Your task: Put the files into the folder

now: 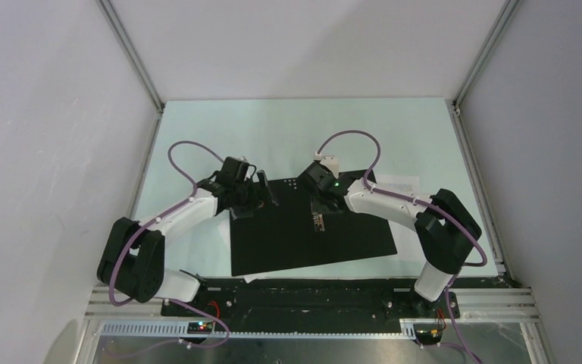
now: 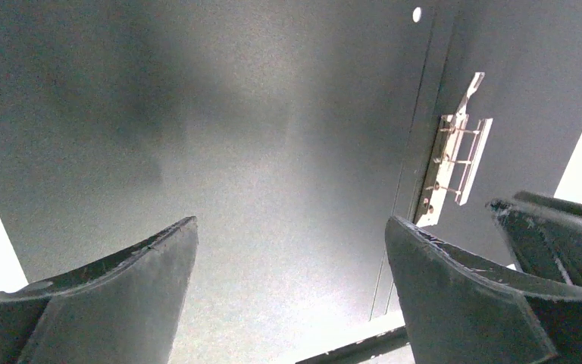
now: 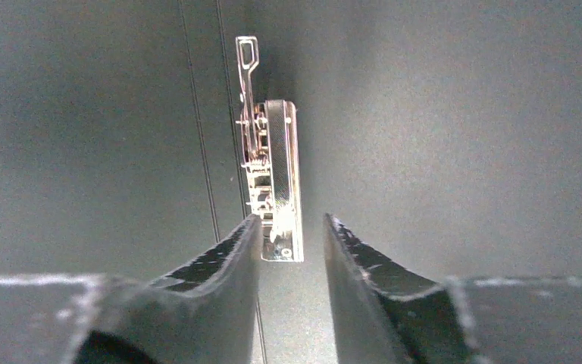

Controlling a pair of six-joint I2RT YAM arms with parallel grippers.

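Right claw (image 3: 292,221) part-open and empty, either side of the metal clip (image 3: 273,152) inside the open folder (image 3: 462,114).

Top view bright, even; wrist views dim, grainy; glare patch on folder (image 2: 273,189); corners overexposed.

Reaching in from both sides with bent arms.

On the left: reaching inward with the left arm (image 1: 189,208), elbow bent, holding the left gripper (image 2: 288,227) wide open, with a big gap between the jaws and both fingers (image 2: 121,303) spread far apart. On the right: reaching inward with the right arm (image 1: 383,203), elbow bent, holding the right gripper (image 3: 292,220) tipped down and open only a little, with a thin gap between the jaws.
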